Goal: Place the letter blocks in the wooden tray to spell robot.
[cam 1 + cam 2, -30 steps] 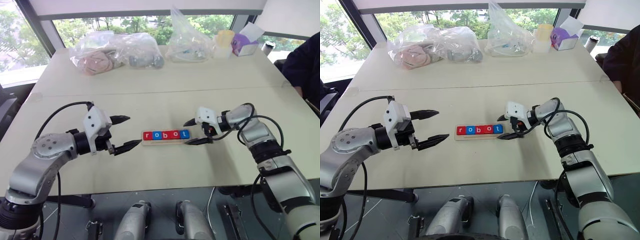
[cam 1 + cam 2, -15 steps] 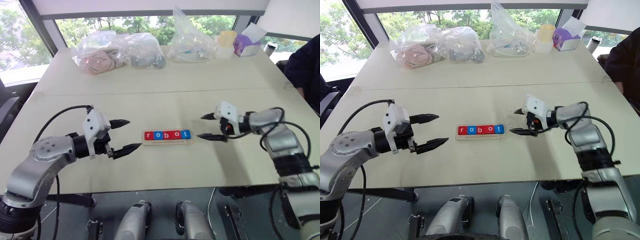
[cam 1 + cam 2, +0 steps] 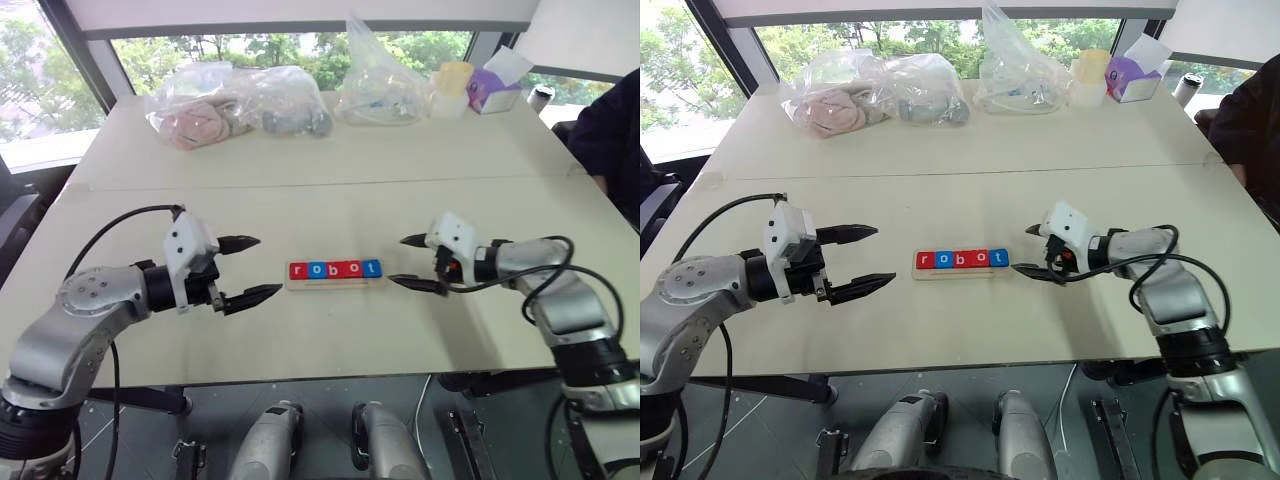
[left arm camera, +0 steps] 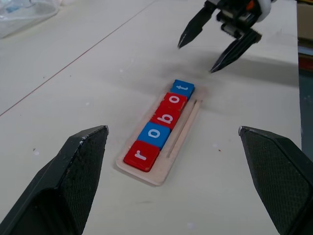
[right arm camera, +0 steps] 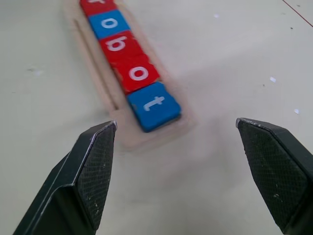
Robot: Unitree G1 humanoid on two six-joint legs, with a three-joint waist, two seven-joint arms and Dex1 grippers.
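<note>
Letter blocks (image 3: 335, 269) spelling "robot" inside wooden tray (image 3: 335, 283) on worktop (image 3: 330, 190). Left claw (image 3: 250, 270) left of tray, released, empty. Right claw (image 3: 407, 262) right of tray, released, empty.

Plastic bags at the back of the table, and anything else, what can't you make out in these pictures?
- Bags: contents blurred behind crinkled plastic, head views.
- Person: cut off by the right edge, only a dark sleeve shows.
- Tray: far end cut off by the edge in the right wrist view, so the r block is partly hidden.
</note>
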